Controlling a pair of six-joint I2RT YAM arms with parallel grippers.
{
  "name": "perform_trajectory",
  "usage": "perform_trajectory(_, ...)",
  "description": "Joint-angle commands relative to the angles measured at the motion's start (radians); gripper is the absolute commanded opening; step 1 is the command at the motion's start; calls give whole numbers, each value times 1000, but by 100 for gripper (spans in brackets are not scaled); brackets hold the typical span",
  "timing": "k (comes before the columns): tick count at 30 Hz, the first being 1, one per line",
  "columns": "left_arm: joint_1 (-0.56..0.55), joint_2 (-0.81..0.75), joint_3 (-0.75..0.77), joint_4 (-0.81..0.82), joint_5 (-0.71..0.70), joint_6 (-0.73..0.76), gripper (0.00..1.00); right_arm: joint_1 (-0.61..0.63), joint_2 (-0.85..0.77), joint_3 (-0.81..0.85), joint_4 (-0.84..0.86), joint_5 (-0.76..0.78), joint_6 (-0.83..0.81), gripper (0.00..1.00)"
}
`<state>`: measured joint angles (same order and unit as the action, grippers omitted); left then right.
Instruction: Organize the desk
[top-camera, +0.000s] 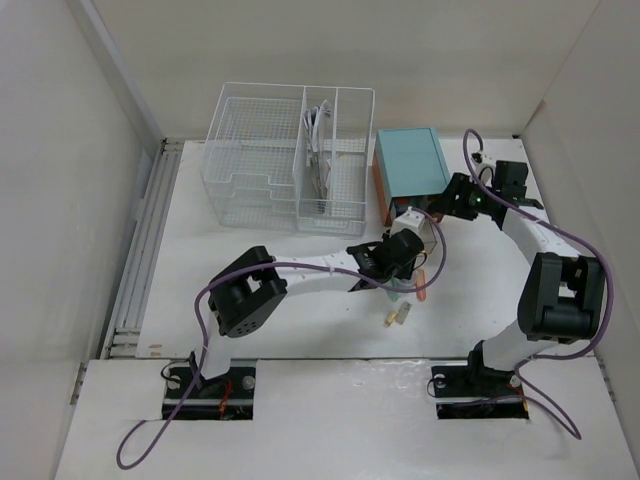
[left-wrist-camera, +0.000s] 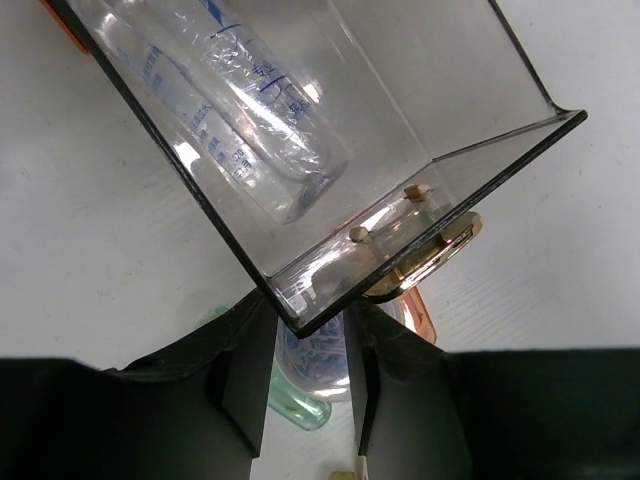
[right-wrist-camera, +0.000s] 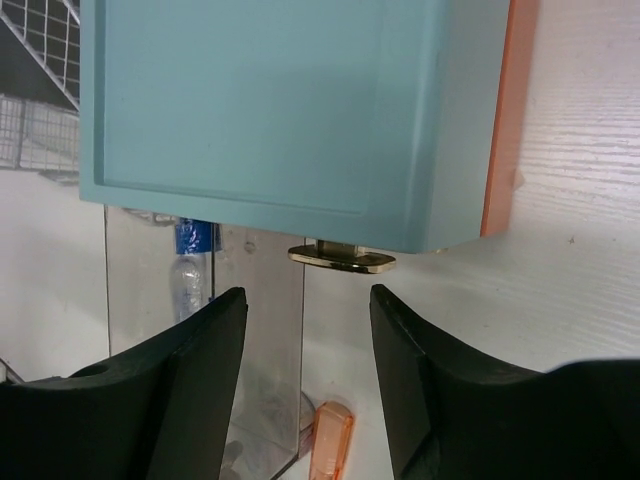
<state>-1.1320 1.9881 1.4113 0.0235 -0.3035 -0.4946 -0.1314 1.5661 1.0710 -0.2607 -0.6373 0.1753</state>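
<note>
The white desk (top-camera: 250, 260) carries a teal box (top-camera: 410, 165) at the back right. A clear drawer (top-camera: 415, 232) with a gold handle (left-wrist-camera: 430, 255) is tilted up in front of the box, with a clear bottle (left-wrist-camera: 240, 110) inside. My left gripper (left-wrist-camera: 308, 370) is part open at the drawer's lower corner (left-wrist-camera: 300, 310). My right gripper (right-wrist-camera: 308, 380) is open and empty just in front of the teal box (right-wrist-camera: 260, 110), facing the gold handle (right-wrist-camera: 342, 258). In the top view it sits beside the box (top-camera: 450, 200).
A white wire-mesh basket (top-camera: 285, 155) with a cable (top-camera: 318, 150) stands at the back centre. Under the drawer lie a round tub of paper clips (left-wrist-camera: 315, 355), a green item (left-wrist-camera: 295, 405) and an orange item (top-camera: 421, 285). Small beige pieces (top-camera: 398, 316) lie nearer.
</note>
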Motion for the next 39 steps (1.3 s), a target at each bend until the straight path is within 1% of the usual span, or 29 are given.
perform_trajectory(1, 34, 2, 63, 49, -32, -5, 30, -8, 9, 30, 89, 18, 50, 58)
perform_trajectory(7, 43, 2, 72, 49, -42, -25, 30, -8, 41, 30, 107, 28, 82, 58)
perform_trajectory(15, 93, 12, 107, 58, -42, -25, 30, -8, 51, 12, 144, 60, 127, 58)
perform_trajectory(20, 116, 34, 144, 49, -42, -16, 30, -8, 25, -55, 274, 71, 205, 58)
perform_trajectory(23, 127, 43, 166, 49, -42, -16, 30, -8, 15, -66, 297, 71, 236, 58)
perform_trajectory(27, 136, 52, 187, 49, -42, -16, 30, 1, 6, -100, 319, 83, 245, 52)
perform_trajectory(28, 146, 61, 187, 49, -42, -16, 30, 1, 6, -100, 328, 94, 245, 47)
perform_trajectory(30, 156, 70, 198, 49, -42, -16, 30, 1, -5, -112, 328, 94, 254, 44)
perform_trajectory(31, 156, 71, 209, 49, -42, -16, 30, 1, -14, -112, 328, 94, 254, 40)
perform_trajectory(34, 178, 90, 219, 49, -42, -25, 30, 1, -34, -137, 328, 94, 254, 32)
perform_trajectory(35, 178, 90, 228, 49, -42, -25, 30, 1, -34, -137, 328, 94, 254, 30)
perform_trajectory(39, 199, 110, 253, 39, -32, -25, 30, 1, -86, -183, 328, 94, 254, 29)
